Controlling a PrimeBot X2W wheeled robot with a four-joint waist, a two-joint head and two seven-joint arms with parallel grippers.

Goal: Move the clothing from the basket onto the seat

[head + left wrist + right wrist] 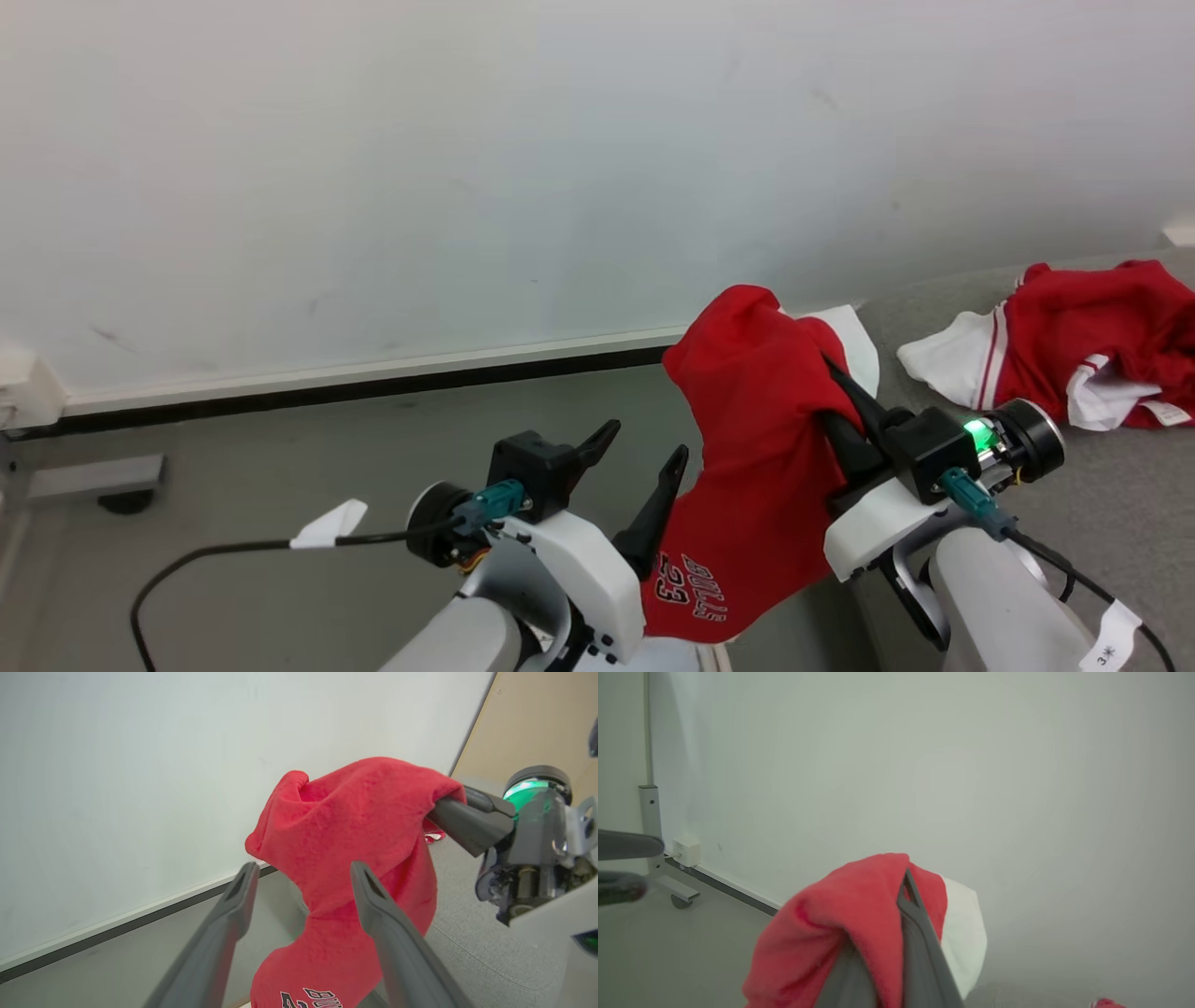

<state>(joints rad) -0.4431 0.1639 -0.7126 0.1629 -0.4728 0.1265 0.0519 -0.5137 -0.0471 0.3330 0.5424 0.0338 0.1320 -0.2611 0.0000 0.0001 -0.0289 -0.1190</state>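
Red jersey (756,448) is draping over your right gripper (834,378), whose two dark fingers are clamping together on a fold of it. The cloth is burying only one of their tips in the head view. In the right wrist view one fingertip is poking clear while the other is sitting under the fabric. You are holding the garment up in the air over the grey floor (280,485), just at the 9 o'clock edge of the seat (1120,504). Its loose end is hanging toward 6 o'clock, with the dark "BULLS 23" print (693,588) reading upside down. The left wrist view's bottom edge is cutting through that lettering. A white panel (854,345) is peeking out at the jersey's 1 o'clock; you cannot tell whether it is belonging to the same garment.

Your left gripper (646,441) is hovering at the jersey's 9 o'clock, fingers spread wide and gripping nothing. Whether its nearer finger is touching the cloth is hard to make out.

At 2 o'clock, a second red and white garment (1092,345) is lying crumpled on the seat, the frame edge cropping its far side.
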